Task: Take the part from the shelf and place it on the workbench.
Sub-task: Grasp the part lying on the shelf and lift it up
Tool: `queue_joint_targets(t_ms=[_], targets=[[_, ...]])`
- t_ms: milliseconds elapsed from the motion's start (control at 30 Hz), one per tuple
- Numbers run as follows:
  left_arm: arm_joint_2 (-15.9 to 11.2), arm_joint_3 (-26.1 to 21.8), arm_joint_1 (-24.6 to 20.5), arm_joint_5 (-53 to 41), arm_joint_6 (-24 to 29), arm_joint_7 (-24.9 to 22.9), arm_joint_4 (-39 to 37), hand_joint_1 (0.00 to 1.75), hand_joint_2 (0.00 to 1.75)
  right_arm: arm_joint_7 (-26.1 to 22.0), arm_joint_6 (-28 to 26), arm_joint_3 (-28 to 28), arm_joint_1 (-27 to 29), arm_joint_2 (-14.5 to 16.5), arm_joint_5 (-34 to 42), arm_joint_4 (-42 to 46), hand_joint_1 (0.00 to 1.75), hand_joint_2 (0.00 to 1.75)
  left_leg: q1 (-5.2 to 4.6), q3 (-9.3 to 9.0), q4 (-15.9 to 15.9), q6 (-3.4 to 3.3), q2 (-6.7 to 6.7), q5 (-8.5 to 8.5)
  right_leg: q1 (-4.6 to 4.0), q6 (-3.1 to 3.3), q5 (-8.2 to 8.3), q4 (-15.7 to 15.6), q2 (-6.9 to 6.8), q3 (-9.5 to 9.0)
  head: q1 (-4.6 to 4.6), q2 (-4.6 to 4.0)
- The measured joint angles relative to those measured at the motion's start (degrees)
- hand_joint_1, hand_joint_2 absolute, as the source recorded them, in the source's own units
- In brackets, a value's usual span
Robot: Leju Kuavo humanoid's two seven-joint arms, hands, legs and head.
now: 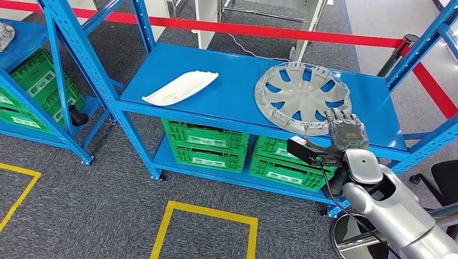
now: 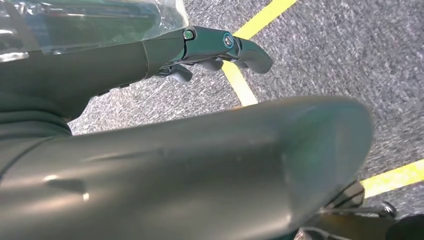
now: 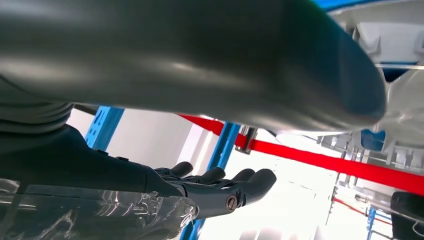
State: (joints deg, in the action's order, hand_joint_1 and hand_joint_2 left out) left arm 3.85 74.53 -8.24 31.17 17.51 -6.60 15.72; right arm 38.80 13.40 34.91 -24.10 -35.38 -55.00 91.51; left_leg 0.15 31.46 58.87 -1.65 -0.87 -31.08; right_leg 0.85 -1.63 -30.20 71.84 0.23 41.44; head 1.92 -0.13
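The part, a grey wheel cover (image 1: 302,96), is seen from the head view lying flat on the top board of the blue shelf (image 1: 232,100), toward its right end, with its near rim reaching the shelf's front edge. The right hand (image 1: 345,129) is raised at that near rim, its fingers upright against the edge of the cover; whether the rim is actually touched or grasped cannot be told from this angle. The silver right arm (image 1: 389,208) comes up from the lower right corner, with a black cable trailing beside the wrist.

The right wrist view gives what the head view cannot: the dark fingers (image 3: 235,185) are extended side by side with nothing between them and the thick grey thumb (image 3: 210,55), so the hand is seen released, not clenched. Pale ribs of the wheel cover (image 3: 400,45) are visible just beyond the thumb (close, though contact is not resolved). A red barrier tape (image 3: 330,162) and a blue upright of the shelf are seen behind.

The left hand (image 2: 200,125) is seen in its own wrist view, over grey carpet (image 2: 350,55) marked with yellow floor lines (image 2: 240,82). Its fingers (image 2: 235,47) are stretched out, nothing is held, and the hand is slack.

Elsewhere on the top board, a white elongated panel (image 1: 181,89) is laid well apart from the wheel cover, toward the left. Green crates (image 1: 208,143) are stacked on the lower board, and more are stored in the neighbouring rack at the left.
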Motion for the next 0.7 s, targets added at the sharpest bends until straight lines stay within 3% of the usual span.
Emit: queue_joint_targets(t_ms=[67, 100, 167, 267, 333, 400, 433, 500, 600, 633, 700], targets=[[0.04, -0.11, -0.01, -0.03, 0.0, 0.0, 0.0, 0.0, 0.0, 0.0, 0.0, -0.32, 0.01, 0.0, 0.0, 0.0, 0.0, 0.0, -0.07, -1.07, 0.04, 0.46, -0.04, -0.93, -0.16, 0.31, 4.28, -6.64, 0.01, -2.38, -0.01, 0.0], [0.05, -0.15, -0.03, -0.03, 0.0, 0.0, 0.0, 0.0, 0.0, 0.0, 0.01, -0.48, -0.02, 0.0, 0.0, 0.01, 0.0, 0.0, -0.12, -1.31, 0.05, 0.77, -0.05, -1.27, -0.29, 0.55, 4.92, -9.16, 0.03, -3.45, 0.0, 0.0], [0.08, -0.19, -0.08, -0.04, -0.02, -0.01, 0.0, 0.0, 0.0, 0.0, 0.02, -0.72, -0.03, 0.01, 0.01, 0.05, 0.0, 0.0, -0.22, -1.34, -0.1, 1.39, -0.02, -1.61, -0.56, 1.09, 4.26, -10.9, 0.17, -4.27, -0.04, 0.0], [0.08, -0.2, -0.12, -0.05, -0.05, -0.01, 0.0, 0.0, 0.0, 0.0, -0.01, -1.04, -0.01, 0.02, 0.01, 0.18, 0.0, 0.0, -0.24, -1.46, 0.46, 2.25, 0.09, -2.61, -0.21, 1.98, 3.63, -11.83, 0.24, -5.09, -0.14, 0.0], [0.07, -0.22, -0.22, -0.05, -0.02, -0.01, 0.0, 0.0, 0.0, 0.0, -0.03, -1.15, -0.01, 0.03, 0.01, 0.25, 0.0, 0.0, -0.16, 0.93, 5.39, 2.7, 0.12, -5.02, 0.0, 2.47, 3.34, -12.26, 0.09, -5.84, -0.38, 0.0], [0.05, -0.23, -0.18, -0.05, -0.01, -0.01, 0.0, 0.0, 0.0, 0.0, -0.03, -1.15, 0.1, 0.08, 0.01, 0.25, 0.0, 0.0, -0.07, 5.18, 12.64, 2.96, 0.12, -7.34, -0.01, 2.71, 2.9, -12.3, 0.0, -6.31, -0.51, 0.0], [0.04, -0.24, -0.09, -0.06, -0.02, -0.01, 0.0, 0.0, 0.0, 0.0, -0.05, -1.14, 0.19, 0.1, 0.02, 0.25, 0.0, 0.0, -0.06, 6.79, 15.0, 3.04, 0.12, -7.61, -0.02, 2.75, 2.69, -12.3, -0.01, -6.54, -0.51, 0.0], [0.04, -0.24, 0.05, -0.11, -0.02, -0.03, 0.0, 0.0, 0.0, 0.0, -0.14, -1.14, 0.38, 0.12, 0.13, 0.25, 0.0, 0.0, -0.06, 7.85, 15.11, 3.05, 0.12, -5.51, -0.03, 2.69, 2.22, -12.29, 0.06, -7.22, -0.51, 0.0], [0.01, -0.26, 0.06, -0.3, -0.02, -0.06, -0.01, 0.0, 0.0, 0.0, -0.35, -1.16, 0.53, 0.12, 0.25, 0.24, 0.0, 0.0, -0.21, 5.14, 6.28, 2.45, 0.09, 1.78, -0.03, 2.32, 1.09, -12.37, 0.17, -8.99, -0.52, 0.0], [0.01, -0.29, 0.05, -0.4, -0.01, -0.06, -0.01, 0.0, 0.0, 0.0, -0.41, -1.18, 0.55, 0.12, 0.27, 0.24, 0.0, 0.0, -0.35, 4.12, 3.67, 2.1, 0.08, 3.05, -0.06, 2.07, 0.8, -12.46, 0.24, -9.37, -0.54, 0.0], [-0.01, -0.39, 0.01, -0.54, -0.01, -0.09, -0.02, 0.0, 0.0, 0.0, -0.5, -1.2, 0.66, 0.1, 0.36, 0.23, 0.0, 0.0, -0.64, 3.15, 1.57, 1.39, 0.05, 2.68, -0.08, 1.49, 0.65, -12.69, 0.29, -9.41, -0.53, 0.0]])
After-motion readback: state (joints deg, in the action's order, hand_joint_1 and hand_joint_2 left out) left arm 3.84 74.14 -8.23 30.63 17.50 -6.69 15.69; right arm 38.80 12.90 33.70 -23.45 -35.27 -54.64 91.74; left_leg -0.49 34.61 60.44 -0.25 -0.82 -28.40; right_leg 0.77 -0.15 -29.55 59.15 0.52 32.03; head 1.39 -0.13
